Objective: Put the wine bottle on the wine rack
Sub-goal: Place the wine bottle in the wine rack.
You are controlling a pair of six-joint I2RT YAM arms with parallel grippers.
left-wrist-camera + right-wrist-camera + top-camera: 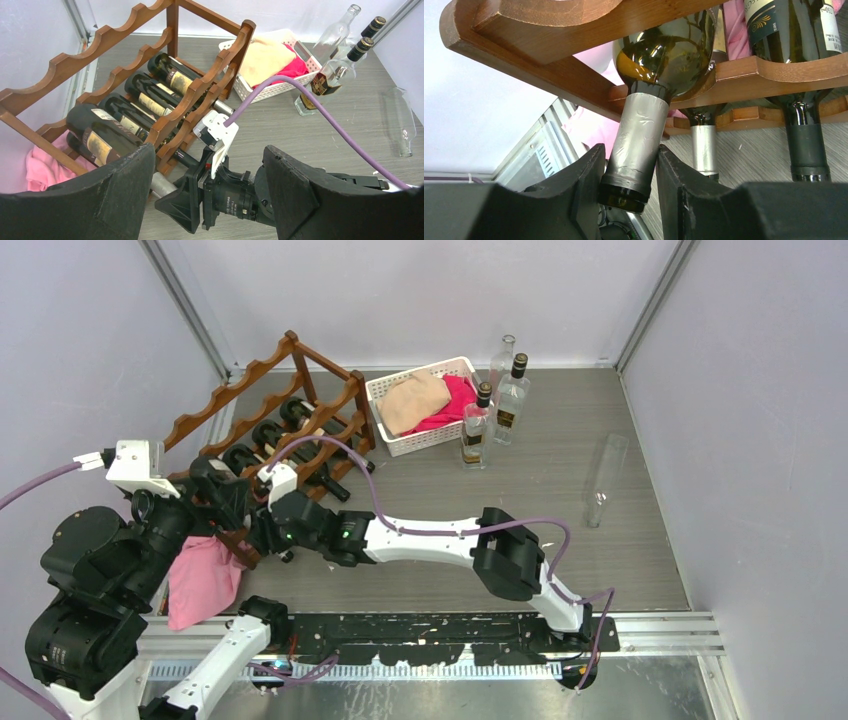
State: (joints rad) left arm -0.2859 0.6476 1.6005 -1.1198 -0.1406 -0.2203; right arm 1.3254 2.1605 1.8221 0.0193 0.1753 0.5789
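The wine rack (270, 390) is reddish-brown wood with wavy rails and stands at the left of the table. Several dark bottles lie in it (145, 100). My right gripper (630, 175) is shut on the silver-foiled neck of a green wine bottle (639, 135). The bottle's body rests in a scallop of the rack's rail (744, 70), at its near end. From above, the right gripper (262, 525) sits at the rack's near corner. My left gripper (209, 150) hovers just above, open, with nothing between its fingers. The foil neck (162, 184) shows below it.
A white basket (400, 445) holding tan and pink cloths stands right of the rack. Three clear bottles (478, 425) stand beside it, and another clear bottle (605, 480) lies at the far right. A pink cloth (203, 580) lies by the left arm's base.
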